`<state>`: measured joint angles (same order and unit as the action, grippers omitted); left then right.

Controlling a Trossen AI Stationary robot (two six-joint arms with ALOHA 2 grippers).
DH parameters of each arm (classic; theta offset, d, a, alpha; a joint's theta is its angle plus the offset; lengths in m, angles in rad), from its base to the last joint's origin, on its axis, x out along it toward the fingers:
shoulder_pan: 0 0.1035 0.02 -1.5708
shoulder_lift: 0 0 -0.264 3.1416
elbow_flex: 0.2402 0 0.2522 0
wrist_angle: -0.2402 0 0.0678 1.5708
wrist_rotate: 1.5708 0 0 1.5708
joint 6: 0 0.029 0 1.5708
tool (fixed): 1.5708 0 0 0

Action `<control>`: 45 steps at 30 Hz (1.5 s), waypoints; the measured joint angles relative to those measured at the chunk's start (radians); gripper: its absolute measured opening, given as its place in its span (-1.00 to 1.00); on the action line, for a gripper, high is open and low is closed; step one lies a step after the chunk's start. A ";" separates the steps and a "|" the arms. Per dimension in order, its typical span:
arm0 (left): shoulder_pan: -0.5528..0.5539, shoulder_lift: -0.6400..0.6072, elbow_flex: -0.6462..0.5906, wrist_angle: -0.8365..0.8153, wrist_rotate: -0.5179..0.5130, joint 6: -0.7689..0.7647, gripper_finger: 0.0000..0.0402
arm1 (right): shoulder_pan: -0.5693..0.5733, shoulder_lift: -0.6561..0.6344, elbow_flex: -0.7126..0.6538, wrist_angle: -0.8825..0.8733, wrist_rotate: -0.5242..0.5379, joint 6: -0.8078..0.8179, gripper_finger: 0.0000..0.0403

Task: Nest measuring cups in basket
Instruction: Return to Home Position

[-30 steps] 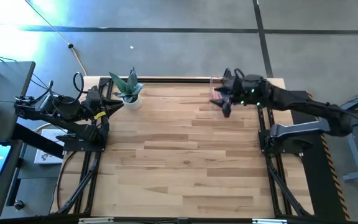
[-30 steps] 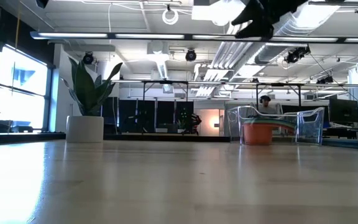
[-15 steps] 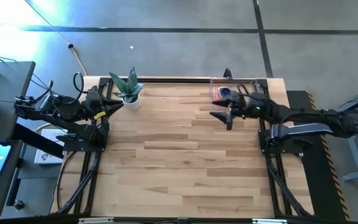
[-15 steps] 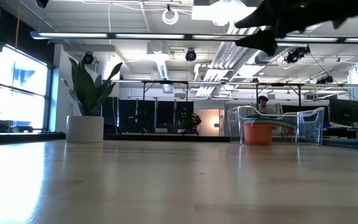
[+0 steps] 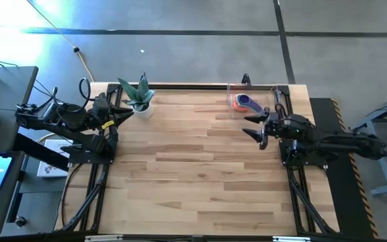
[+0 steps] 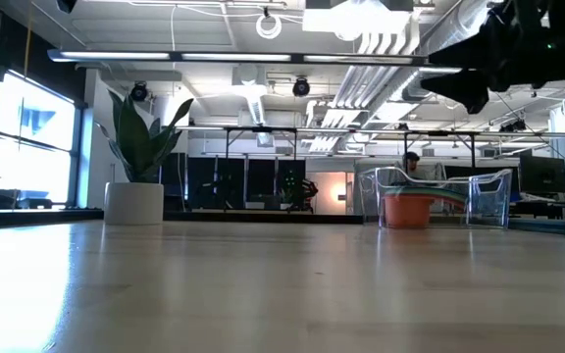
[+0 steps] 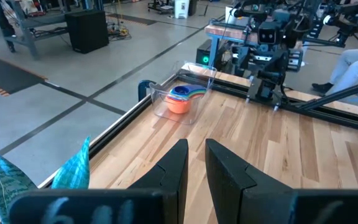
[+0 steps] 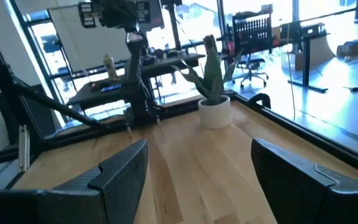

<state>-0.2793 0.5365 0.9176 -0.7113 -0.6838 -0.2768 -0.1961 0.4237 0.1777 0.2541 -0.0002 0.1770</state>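
The measuring cups [image 5: 242,102] sit nested in one stack, orange outermost with blue and purple inside, on the floor of the clear basket [image 5: 266,99] at the table's far right. The left wrist view shows the stack [image 7: 180,99] in the basket [image 7: 159,104], and the low view shows it too [image 6: 408,208]. My right gripper [image 5: 255,128] hovers open and empty on the basket's near side, above the table. My left gripper [image 7: 196,168] waits at the far left by the plant, its fingers nearly together with nothing between them.
A white pot with a green plant [image 5: 142,107] stands at the far left, close to my left gripper. Bare wooden tabletop [image 5: 193,168] fills the middle and near side. Both arm bases stand at the table's left and right edges.
My right gripper has drawn back from above the basket toward the table's near and right edges, sinking and tipping up to level; its fingers stay open. The cup stack, which it partly hid from above, now shows in the basket and has not moved.
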 joint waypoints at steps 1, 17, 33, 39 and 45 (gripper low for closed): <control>0.000 0.000 0.000 0.000 0.000 0.000 -0.77 | 0.000 -0.031 -0.017 -0.001 0.000 0.005 0.37; 0.000 0.000 0.000 0.000 0.000 0.000 -0.77 | 0.001 -0.290 -0.129 -0.247 -0.001 0.026 0.37; 0.000 0.000 0.000 0.000 0.000 0.000 -0.77 | 0.001 -0.302 -0.167 -0.238 0.016 0.000 0.37; 0.000 0.000 0.000 0.000 0.000 0.000 -0.77 | 0.000 -0.299 -0.167 -0.241 -0.004 -0.001 0.37; 0.000 0.000 0.000 0.000 0.000 0.000 -0.77 | 0.000 -0.299 -0.167 -0.242 -0.011 0.003 0.37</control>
<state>-0.2793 0.5365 0.9176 -0.7113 -0.6838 -0.2768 -0.1959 0.1249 0.0109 0.0120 -0.0113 0.1802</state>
